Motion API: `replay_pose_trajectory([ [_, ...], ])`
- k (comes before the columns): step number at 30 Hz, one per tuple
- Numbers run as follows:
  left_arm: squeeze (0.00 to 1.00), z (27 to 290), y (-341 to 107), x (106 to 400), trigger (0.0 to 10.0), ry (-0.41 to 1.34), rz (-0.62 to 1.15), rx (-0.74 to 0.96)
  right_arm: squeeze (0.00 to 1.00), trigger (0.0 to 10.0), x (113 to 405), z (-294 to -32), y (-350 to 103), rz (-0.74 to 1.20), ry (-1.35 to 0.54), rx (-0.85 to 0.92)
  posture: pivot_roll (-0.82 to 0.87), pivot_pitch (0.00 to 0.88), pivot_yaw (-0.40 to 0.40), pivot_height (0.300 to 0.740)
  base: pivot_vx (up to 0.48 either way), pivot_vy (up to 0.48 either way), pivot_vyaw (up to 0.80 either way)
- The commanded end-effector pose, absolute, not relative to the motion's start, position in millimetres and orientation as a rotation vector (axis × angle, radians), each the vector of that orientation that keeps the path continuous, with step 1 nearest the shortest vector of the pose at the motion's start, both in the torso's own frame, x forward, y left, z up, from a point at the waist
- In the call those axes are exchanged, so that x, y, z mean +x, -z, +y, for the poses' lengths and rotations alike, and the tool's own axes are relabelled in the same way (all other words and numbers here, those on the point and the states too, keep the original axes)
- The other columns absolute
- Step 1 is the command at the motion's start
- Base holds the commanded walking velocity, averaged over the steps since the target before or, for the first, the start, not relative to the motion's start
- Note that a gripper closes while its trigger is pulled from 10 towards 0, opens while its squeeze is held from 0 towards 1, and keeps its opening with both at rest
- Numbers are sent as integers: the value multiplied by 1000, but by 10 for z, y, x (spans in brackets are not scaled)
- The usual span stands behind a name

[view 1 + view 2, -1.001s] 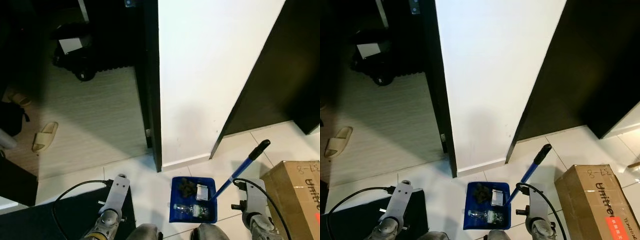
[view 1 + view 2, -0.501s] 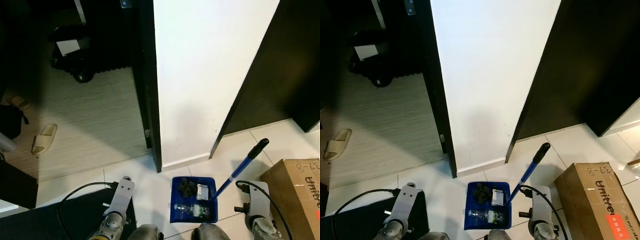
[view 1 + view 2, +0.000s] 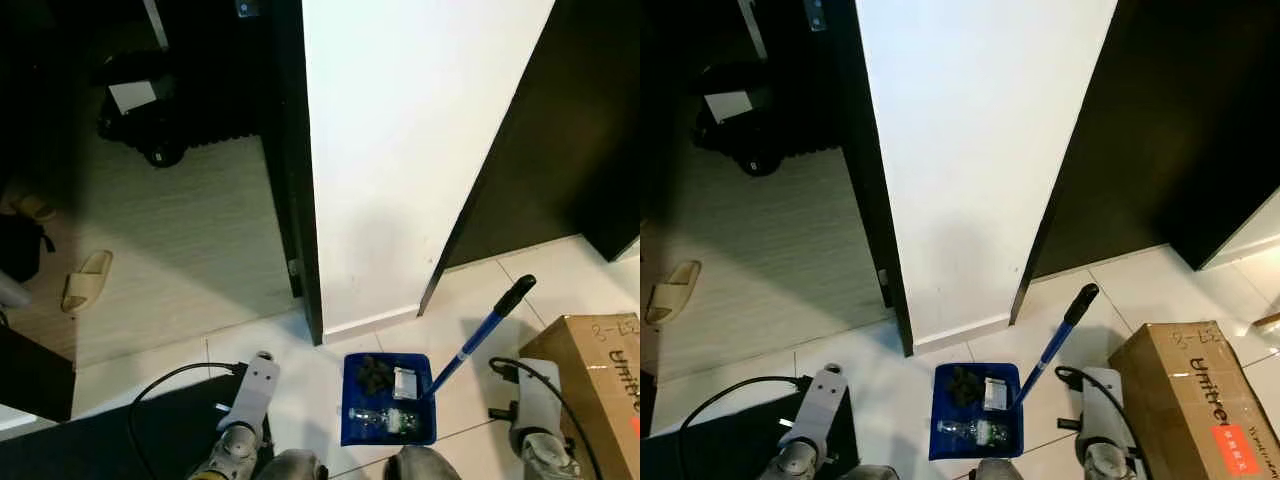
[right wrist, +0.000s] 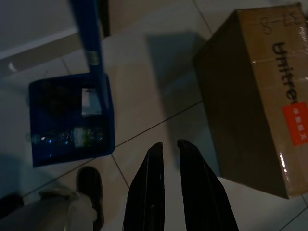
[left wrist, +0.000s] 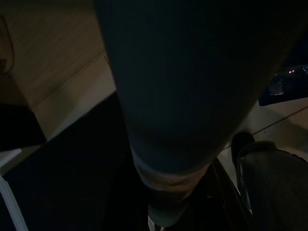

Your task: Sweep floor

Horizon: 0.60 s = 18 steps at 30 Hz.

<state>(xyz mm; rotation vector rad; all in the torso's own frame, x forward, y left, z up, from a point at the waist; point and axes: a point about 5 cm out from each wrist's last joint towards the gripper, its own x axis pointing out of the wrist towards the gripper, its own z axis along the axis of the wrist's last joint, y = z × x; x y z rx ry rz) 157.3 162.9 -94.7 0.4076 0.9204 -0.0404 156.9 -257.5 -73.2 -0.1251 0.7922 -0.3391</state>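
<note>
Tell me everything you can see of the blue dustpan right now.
The blue dustpan sits flat on the white tiled floor, just in front of the white wall's base and by the robot's feet. It looks like plastic, square with raised walls. Its long blue handle, tipped with a black grip, slants up toward the cardboard box. Inside lie a dark clump, a small white packet and a clear plastic bottle. Neither tool touches it.
</note>
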Motion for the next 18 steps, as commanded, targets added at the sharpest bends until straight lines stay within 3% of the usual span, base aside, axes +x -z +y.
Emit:
replay_pose_trajectory([
  [1,0,1601,929,1623,10000,66,904,439,0,10000,1621,-2605,692,753,384,-94,-62,0,37,740,0,0,0],
  [9,0,1729,900,1657,10000,-1,885,428,0,10000,1621,-2500,735,786,327,-120,-28,0,-15,740,0,0,0],
  [18,0,1900,890,1639,10000,-38,896,441,0,10000,1669,-2471,728,784,333,-109,-11,0,-12,740,0,0,0],
])
